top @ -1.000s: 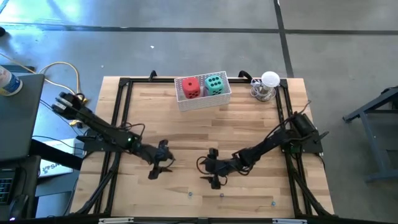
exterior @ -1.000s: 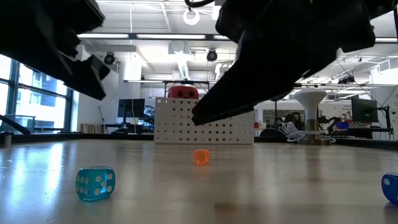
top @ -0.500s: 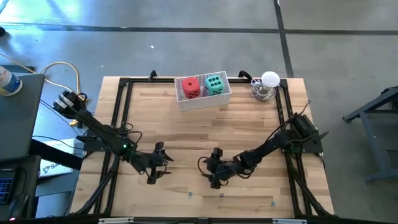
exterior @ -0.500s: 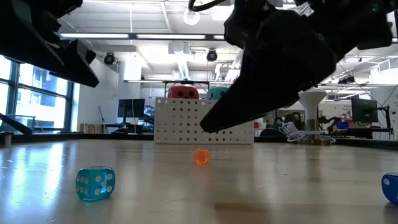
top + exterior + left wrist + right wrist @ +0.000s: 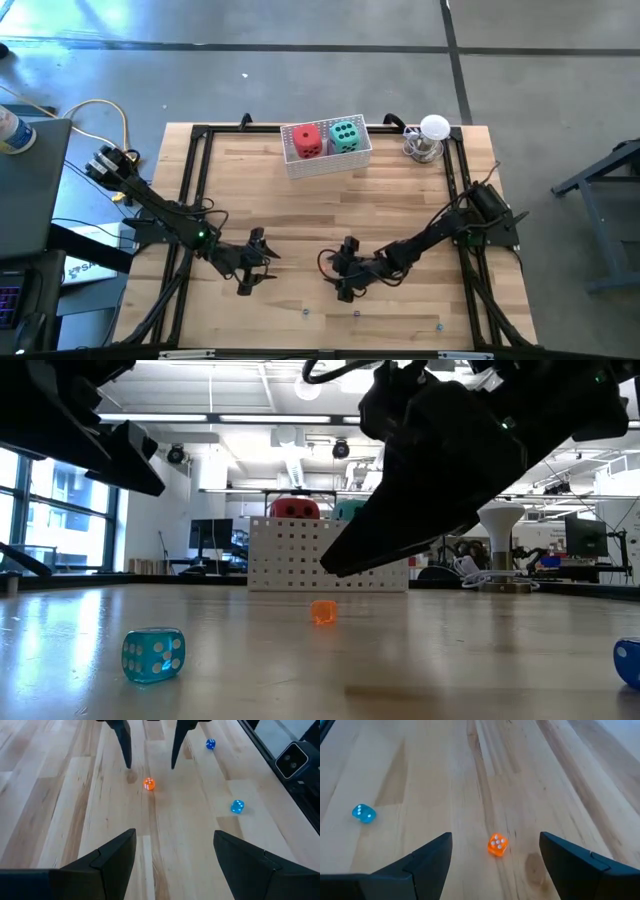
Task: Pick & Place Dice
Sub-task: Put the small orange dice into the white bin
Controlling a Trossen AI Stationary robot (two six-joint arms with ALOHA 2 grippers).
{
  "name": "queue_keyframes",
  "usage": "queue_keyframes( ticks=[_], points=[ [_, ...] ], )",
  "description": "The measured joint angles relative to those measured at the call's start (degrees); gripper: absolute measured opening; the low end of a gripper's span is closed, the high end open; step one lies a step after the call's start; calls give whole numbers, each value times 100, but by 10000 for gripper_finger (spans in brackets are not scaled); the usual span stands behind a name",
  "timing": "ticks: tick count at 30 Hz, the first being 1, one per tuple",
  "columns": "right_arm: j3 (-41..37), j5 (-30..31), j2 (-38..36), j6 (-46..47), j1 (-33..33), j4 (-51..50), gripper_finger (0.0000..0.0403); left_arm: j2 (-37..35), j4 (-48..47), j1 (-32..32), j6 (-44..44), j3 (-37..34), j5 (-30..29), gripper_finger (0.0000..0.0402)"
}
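A red die (image 5: 306, 140) and a teal-green die (image 5: 345, 134) sit side by side in a white perforated basket (image 5: 330, 163) at the table's far edge. A small orange die (image 5: 149, 784) lies on the bare wood between my two grippers, which face each other near the table's front. My left gripper (image 5: 262, 262) stands open to its left and my right gripper (image 5: 335, 268) stands open to its right, both above the wood and holding nothing. The orange die (image 5: 497, 844) also shows just beyond my right gripper's fingers.
Three small blue dice (image 5: 237, 806) (image 5: 210, 743) lie on the wood toward the near edge; one (image 5: 152, 655) sits close to the low camera. A white-topped metal stand (image 5: 430, 138) is at the far right corner. Black frame rails (image 5: 190, 190) run along the table's sides.
My left gripper has swung a little toward the table's near edge and turned at the wrist, then kept still. My right gripper has rolled slightly in place. Both have stayed open, and the dice have not moved.
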Motion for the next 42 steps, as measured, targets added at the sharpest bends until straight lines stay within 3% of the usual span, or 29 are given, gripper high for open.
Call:
queue_keyframes(
  ticks=[16, 21, 26, 42],
  points=[
    [2, -78, 6, 241, 1, -405, 290, 0, -11, -305, 16, 0, 7, 261],
    [0, -67, 303, 226, -12, -238, 290, 0, -13, -303, 290, 0, 7, 261],
    [11, 242, 490, 173, -2, -54, 290, 0, 5, -242, 432, 0, 9, 261],
    [13, -123, 498, -248, -397, -95, 286, 0, 5, 95, 498, 0, 9, 261]
  ],
)
